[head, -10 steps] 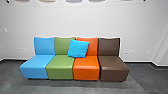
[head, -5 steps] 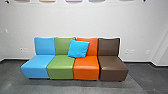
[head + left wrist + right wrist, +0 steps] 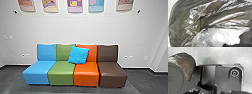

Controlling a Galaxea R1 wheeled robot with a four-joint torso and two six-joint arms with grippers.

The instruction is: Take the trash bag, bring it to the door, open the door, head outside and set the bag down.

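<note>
Across our left wrist view we see the creased, dark trash bag (image 3: pixel 179 28), its outline cut off; whitish crumpled plastic (image 3: pixel 223 36) shows against it, whether contents or not we cannot tell. Our own dark hardware (image 3: pixel 175 78) partly hides the bag in the right wrist view. We cannot tell either gripper's state. Ahead, a blue cushion (image 3: pixel 78 55) covers parts of the green backrest (image 3: pixel 63 52) and orange backrest (image 3: pixel 92 53).

Posters (image 3: pixel 75 6) cut off above, trash bag (image 3: pixel 199 18) cropped
</note>
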